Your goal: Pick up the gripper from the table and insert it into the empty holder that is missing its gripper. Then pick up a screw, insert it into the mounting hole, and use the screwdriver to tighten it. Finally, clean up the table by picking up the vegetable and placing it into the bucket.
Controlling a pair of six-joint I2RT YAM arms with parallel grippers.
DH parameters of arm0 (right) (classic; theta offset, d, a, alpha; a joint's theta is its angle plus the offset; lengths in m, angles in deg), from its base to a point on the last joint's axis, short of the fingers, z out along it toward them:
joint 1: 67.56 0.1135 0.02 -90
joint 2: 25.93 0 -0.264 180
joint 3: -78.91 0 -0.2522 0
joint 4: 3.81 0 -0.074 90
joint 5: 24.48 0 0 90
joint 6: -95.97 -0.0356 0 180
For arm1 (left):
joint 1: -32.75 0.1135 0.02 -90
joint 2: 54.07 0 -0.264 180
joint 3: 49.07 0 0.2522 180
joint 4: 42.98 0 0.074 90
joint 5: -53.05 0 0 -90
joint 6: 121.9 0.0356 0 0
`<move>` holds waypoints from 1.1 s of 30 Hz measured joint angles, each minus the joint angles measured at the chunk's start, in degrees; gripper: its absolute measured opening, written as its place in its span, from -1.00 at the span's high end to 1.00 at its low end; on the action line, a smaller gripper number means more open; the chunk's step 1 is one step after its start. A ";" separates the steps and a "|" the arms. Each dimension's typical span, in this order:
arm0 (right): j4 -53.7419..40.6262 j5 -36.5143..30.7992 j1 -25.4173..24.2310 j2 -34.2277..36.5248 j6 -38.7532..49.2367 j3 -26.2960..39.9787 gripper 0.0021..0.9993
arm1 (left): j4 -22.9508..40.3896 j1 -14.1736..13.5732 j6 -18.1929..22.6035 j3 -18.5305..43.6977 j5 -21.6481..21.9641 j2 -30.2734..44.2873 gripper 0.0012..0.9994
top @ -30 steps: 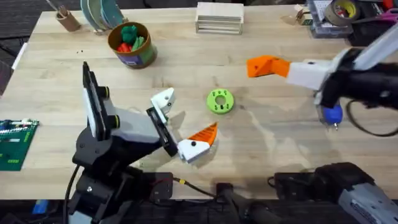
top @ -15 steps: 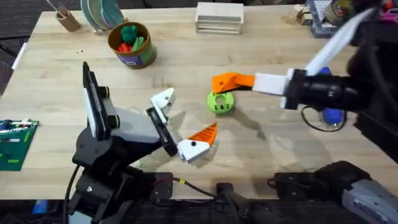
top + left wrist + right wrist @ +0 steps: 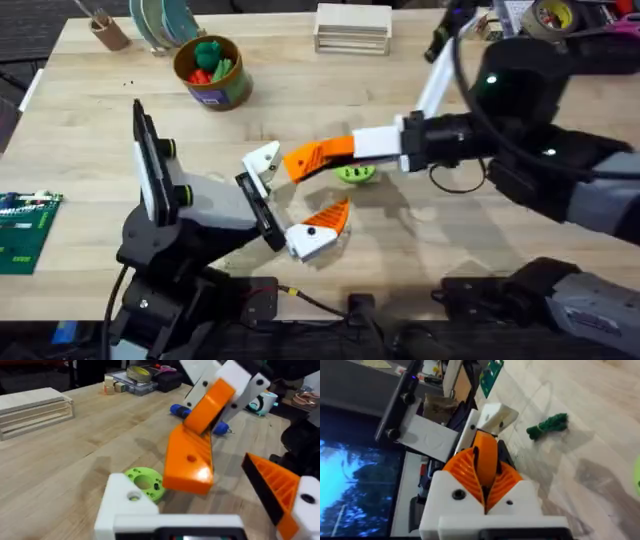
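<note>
Across the middle of the table, your right arm stretches in from the right side, forearm nearly level and low over the wood. Its right gripper (image 3: 385, 143) is clamped on the gripper (image 3: 318, 155), the orange wedge sticking out past the fingertips and pointing at your left arm. From the right wrist, you see the wedge (image 3: 485, 462) pinched edge-on between the two ribbed pads.

Your left arm sits folded at the lower left, wrist bent so the left gripper (image 3: 290, 195) faces the right arm, jaws spread wide and holding nothing. One finger is the bare white holder (image 3: 262, 160); the other finger carries its own orange pad (image 3: 330, 214). The wedge's tip is just beside the holder, and you cannot tell whether they touch. From the left wrist, the wedge (image 3: 192, 455) hangs tilted above and beyond the holder (image 3: 125, 505).

A lime disc (image 3: 355, 174) lies on the table under the right gripper. The screwdriver (image 3: 176, 410) lies farther off behind the wedge. The vegetable (image 3: 547, 425) lies on the wood near the left arm. The bucket (image 3: 228, 92) stands well apart at the far left.
</note>
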 joint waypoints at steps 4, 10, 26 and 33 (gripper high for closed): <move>0.52 1.21 0.40 2.75 -1.40 0.00 0.97 | -0.02 0.00 0.00 0.00 0.00 -0.02 -0.99; 6.21 1.62 0.42 5.51 -3.21 -0.02 0.97 | 0.00 0.00 0.00 0.00 -0.02 -0.01 -0.99; 13.99 1.65 0.56 10.77 -8.05 -0.02 0.97 | -0.02 0.00 -0.05 0.00 0.27 -0.01 -0.99; 14.81 1.61 1.61 13.80 -9.50 -0.02 0.97 | 0.03 0.00 -0.64 0.00 0.42 0.01 -0.99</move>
